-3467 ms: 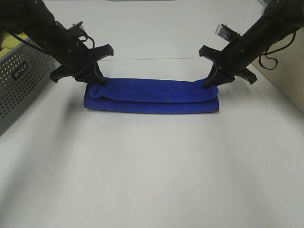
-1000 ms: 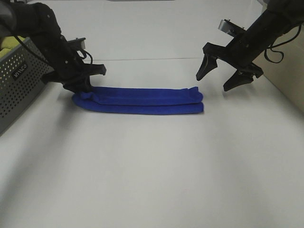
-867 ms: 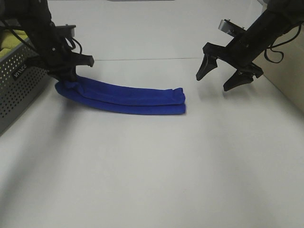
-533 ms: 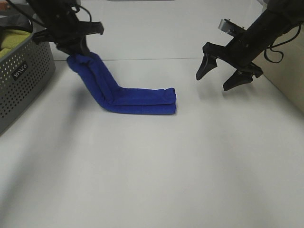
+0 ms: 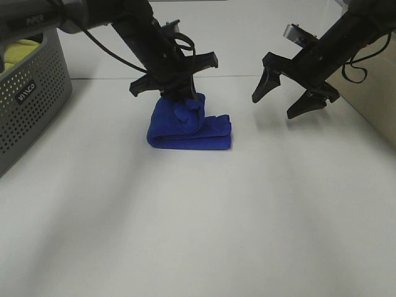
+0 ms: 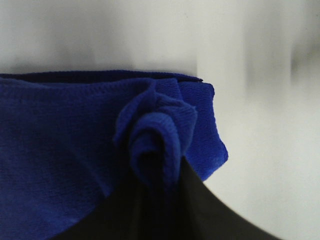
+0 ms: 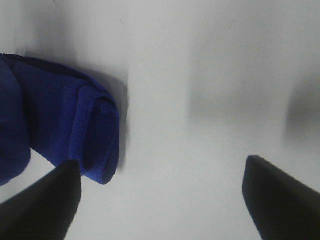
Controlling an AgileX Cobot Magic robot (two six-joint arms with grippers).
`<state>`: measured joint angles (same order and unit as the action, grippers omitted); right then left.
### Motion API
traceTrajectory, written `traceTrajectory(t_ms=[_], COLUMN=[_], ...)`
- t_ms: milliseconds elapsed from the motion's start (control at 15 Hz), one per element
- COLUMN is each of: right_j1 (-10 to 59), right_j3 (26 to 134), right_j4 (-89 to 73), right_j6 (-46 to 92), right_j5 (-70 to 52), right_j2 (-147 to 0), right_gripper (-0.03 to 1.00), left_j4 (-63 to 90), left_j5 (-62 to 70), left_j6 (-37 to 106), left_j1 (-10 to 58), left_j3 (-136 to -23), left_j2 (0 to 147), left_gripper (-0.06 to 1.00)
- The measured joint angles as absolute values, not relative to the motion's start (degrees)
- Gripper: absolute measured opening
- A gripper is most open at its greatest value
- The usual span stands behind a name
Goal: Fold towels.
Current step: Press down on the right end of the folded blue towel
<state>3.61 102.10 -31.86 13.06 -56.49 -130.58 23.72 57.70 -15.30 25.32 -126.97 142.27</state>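
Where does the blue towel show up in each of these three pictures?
Exterior high: blue towel just left of centre, one end pinched up by the left gripper.
Left wrist: fills the foreground, bunched end in the jaws.
Right wrist: its folded end, partly cut off.
Shared landmark: white table.

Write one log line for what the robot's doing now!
left gripper shut on towel | right gripper open, empty | fold unfinished

exterior high: elevated, facing down over white tabletop (image 5: 204, 216) | left wrist: close on royal-blue plush towel (image 6: 60, 150) | right wrist: near its end | shared: towel
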Motion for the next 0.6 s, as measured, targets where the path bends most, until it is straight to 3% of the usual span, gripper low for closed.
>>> traceTrajectory(t_ms=[67, 267, 333, 600], right_j1=[3.61, 3.61, 3.61, 3.61], right_j3=[102.10, 102.10, 102.10, 102.10], right_j4=[-31.91, -32.14, -33.06, -35.12], right_j6=[13.06, 13.06, 13.06, 13.06], right_j5=[-56.55, -57.12, -57.81, -59.24], right_j2=[-130.58, -130.58, -130.58, -129.66], right_gripper=[0.82, 0.82, 0.82, 0.82], left_j4=[23.72, 26.93, 29.11, 33.46], left_j5=[56.72, 54.49, 53.80, 52.43], left_j6=[-15.64, -15.87, -15.87, -13.12], left_j1=[26.30, 27.56, 27.56, 25.27], left_j3=[-126.97, -126.97, -126.97, -126.97], left_j2=[142.95, 143.18, 143.18, 141.69], left_gripper=[0.21, 0.58, 0.65, 0.71])
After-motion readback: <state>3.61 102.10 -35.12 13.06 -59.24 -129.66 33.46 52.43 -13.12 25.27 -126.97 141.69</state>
